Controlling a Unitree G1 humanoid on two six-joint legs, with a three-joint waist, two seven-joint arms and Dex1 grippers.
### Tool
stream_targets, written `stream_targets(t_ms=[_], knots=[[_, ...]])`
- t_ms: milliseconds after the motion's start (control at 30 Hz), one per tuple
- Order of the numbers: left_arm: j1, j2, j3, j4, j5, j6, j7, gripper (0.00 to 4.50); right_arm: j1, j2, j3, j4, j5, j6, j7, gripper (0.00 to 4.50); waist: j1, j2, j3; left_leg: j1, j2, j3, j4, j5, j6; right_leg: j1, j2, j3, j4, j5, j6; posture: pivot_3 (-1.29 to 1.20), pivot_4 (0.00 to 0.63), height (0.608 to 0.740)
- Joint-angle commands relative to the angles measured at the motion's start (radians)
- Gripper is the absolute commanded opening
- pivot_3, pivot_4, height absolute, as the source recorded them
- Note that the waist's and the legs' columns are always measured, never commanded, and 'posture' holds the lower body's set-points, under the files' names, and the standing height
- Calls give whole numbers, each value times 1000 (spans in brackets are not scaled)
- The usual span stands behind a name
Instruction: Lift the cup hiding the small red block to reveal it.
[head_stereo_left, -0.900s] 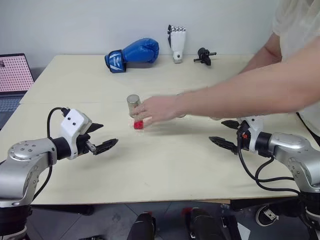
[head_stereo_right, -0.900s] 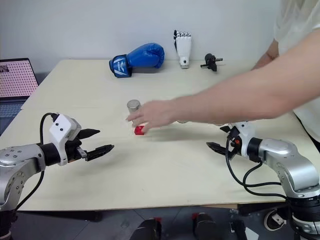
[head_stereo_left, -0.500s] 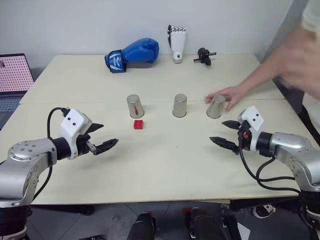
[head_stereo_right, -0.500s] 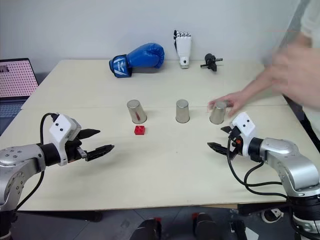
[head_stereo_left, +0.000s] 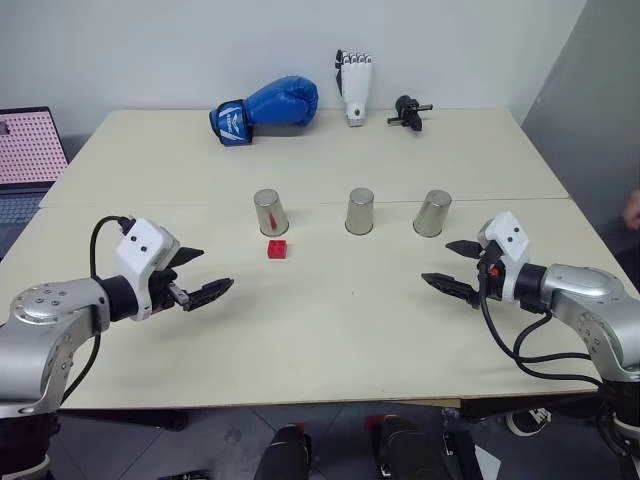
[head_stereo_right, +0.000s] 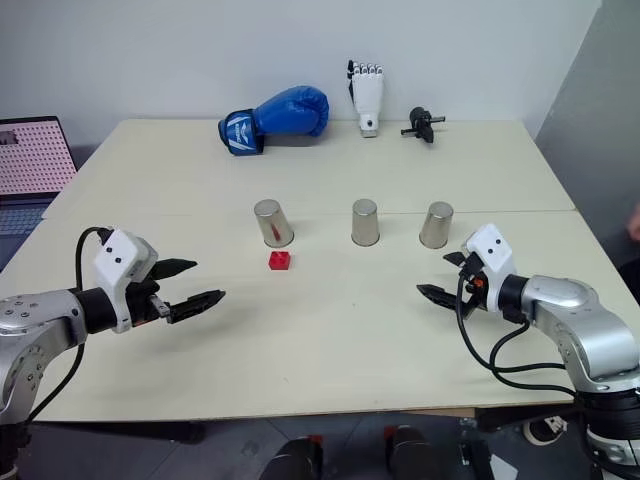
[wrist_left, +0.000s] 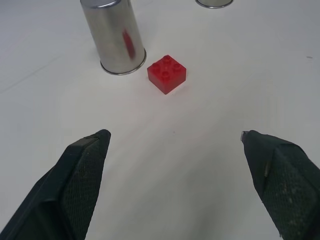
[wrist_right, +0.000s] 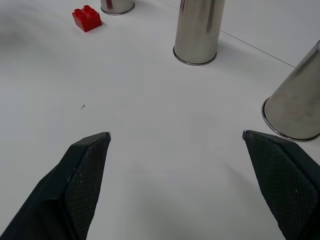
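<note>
Block: small red block (head_stereo_left: 277, 249) lies uncovered beside left cup (head_stereo_left: 270, 212), awaiting hiding.
Jaws: left gripper (head_stereo_left: 196, 274) and right gripper (head_stereo_left: 452, 268) wide, empty, above tabletop (head_stereo_left: 330, 330).

Table (head_stereo_left: 330, 330): pale beige. Three cups (head_stereo_left: 269, 212), (head_stereo_left: 360, 211), (head_stereo_left: 433, 213): silvery metal; the left one carries a red reflection. Block (head_stereo_left: 277, 249): bright red. Glove (head_stereo_left: 266, 107): blue with a white mark. Model hand (head_stereo_left: 353, 86): white, black joints. Laptop (head_stereo_left: 28, 150): apparently pink, dotted screen.
</note>
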Motion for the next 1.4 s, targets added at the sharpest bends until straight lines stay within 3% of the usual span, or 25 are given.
stream_targets(t_ms=[33,1400], knots=[[-1,18,32,-28,-4,-6,-1,4473,-9,-16,-34,-12,1,-21,9,4500,0,0,0,0,0,0,0,0,0,0,0,0,0,0,0,0,150,740],[-38,18,5,0,13,-26,-10,4473,-20,-20,-43,-33,5,4,-11,4500,0,0,0,0,0,0,0,0,0,0,0,0,0,0,0,0,150,740]])
